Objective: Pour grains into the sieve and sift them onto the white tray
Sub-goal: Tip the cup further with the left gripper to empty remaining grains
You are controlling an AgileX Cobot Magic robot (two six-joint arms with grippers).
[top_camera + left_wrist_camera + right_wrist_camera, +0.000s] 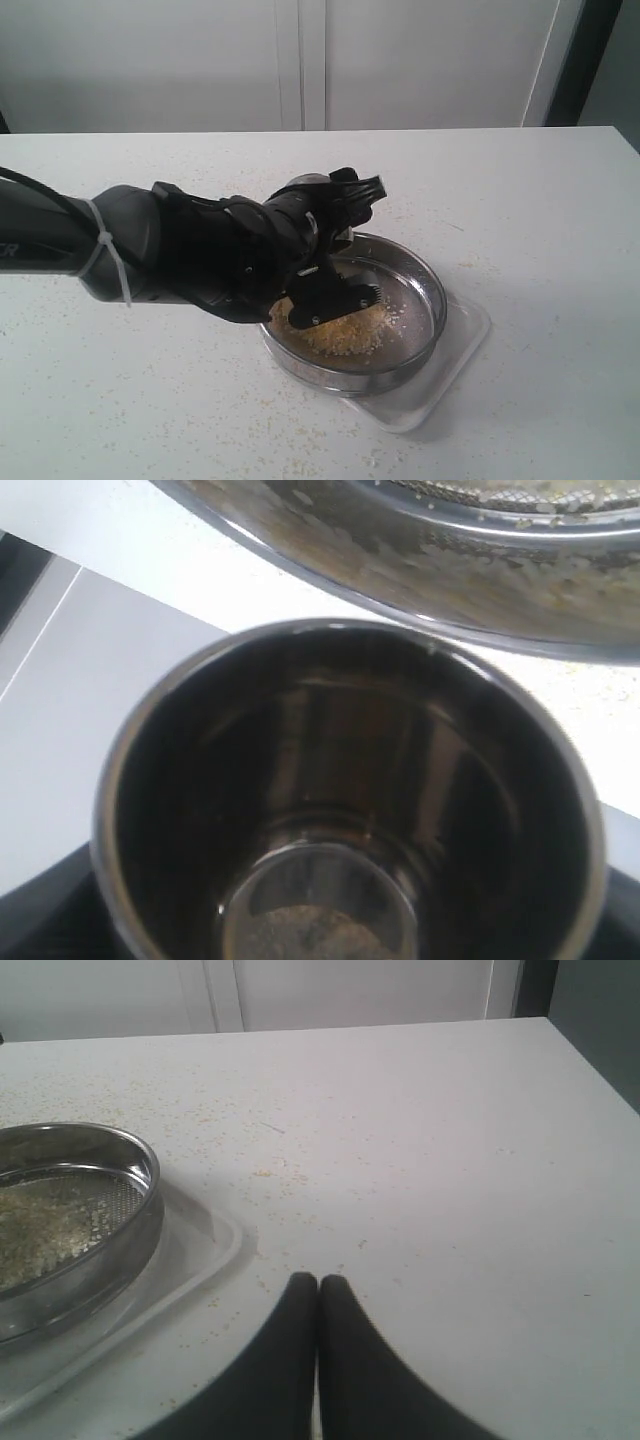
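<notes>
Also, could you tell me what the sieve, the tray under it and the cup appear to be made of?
The sieve looks like polished stainless steel: a shiny, reflective ring wall over fine wire mesh. The cup also looks like steel, its inside dark and mirror-like. The tray is probably plastic: white, smooth, faintly translucent, with rounded corners; the look leaves that open.

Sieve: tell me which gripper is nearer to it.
Left. The left gripper holds the steel cup tipped over the sieve. The right gripper, shut, sits over the table apart from the sieve, past the white tray.
</notes>
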